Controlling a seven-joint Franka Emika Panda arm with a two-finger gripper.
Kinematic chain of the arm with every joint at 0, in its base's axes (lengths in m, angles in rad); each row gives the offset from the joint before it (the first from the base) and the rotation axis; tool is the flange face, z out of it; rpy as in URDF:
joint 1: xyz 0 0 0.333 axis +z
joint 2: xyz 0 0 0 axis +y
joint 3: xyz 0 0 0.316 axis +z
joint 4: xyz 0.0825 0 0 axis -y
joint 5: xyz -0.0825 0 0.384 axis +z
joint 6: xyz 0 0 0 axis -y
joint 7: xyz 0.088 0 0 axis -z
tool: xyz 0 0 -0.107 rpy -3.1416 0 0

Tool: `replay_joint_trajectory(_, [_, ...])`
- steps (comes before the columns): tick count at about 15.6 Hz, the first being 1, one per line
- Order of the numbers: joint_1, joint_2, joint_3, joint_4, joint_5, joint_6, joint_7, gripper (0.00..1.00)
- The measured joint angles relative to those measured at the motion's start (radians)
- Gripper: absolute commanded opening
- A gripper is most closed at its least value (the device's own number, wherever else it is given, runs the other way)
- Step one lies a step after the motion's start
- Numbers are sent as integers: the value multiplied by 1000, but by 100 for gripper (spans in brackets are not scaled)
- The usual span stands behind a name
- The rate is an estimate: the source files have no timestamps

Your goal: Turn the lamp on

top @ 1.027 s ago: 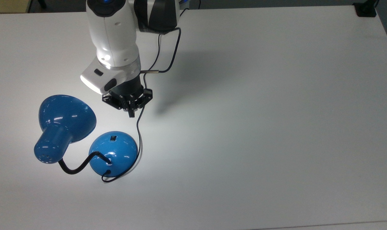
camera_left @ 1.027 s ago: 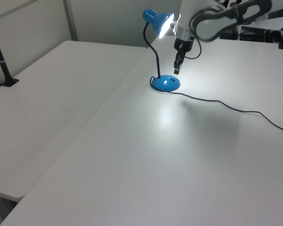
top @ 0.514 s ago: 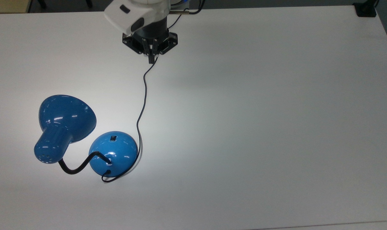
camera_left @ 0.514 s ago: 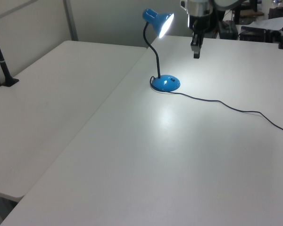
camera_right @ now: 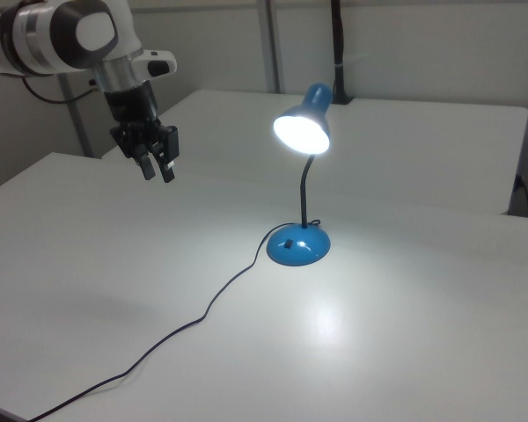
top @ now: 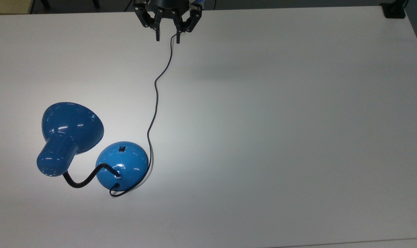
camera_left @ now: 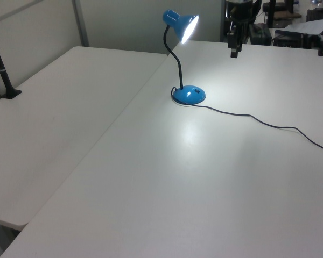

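Shade (top: 72, 122): top view's left of the lamp base, lit, tilted down on the bent neck (top: 86, 179) so light falls on the table (top: 280, 137) in front of the base.
Lamp base (top: 122, 164): landmark; sits flat, switch (top: 121, 149) on top of the dome, reachable from above.
Cord (top: 155, 100): leaves the base rear, loops around its side, trails away toward the gripper's side of the table.
Gripper (top: 167, 37): well apart from the base, raised, fingers spread moderately, holding nothing.
Status: bulb glows, so task judged done; arm clear of the lamp.
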Motion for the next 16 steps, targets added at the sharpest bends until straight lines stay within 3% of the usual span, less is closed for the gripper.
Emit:
replay_joint_trajectory(1, [17,0,-19,0,0,0,1,100])
replay_joint_trajectory(5, [165,0,-175,0,18,0,5,100])
replay_joint_trajectory(7, [191,-1,-210,0,44,0,6,100])
replay_joint_trajectory(16, [197,-8,-233,4,56,0,7,100])
